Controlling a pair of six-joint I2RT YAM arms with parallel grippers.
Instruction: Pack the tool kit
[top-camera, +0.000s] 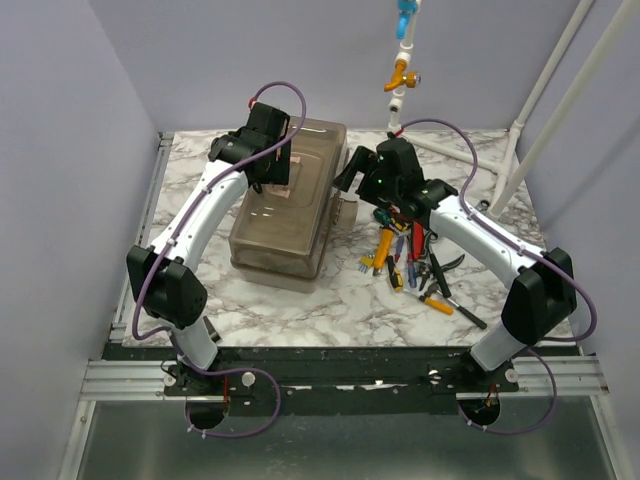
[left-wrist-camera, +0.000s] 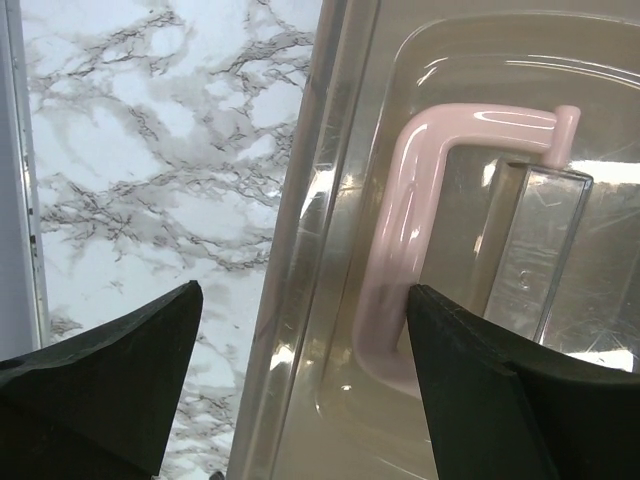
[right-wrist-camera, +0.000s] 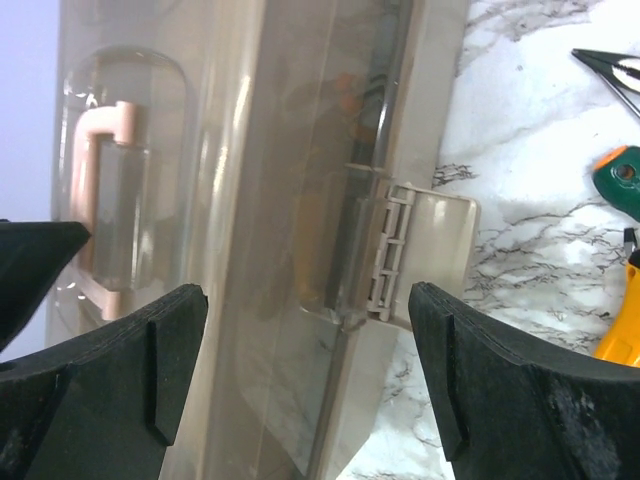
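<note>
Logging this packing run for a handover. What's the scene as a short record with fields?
toolbox: lid down, on marble table
latch: flap swung outward
pink handle: in lid recess
left end effector: open, above handle
right end effector: open, facing latch
loose tools: piled right of toolbox, unpacked
</note>
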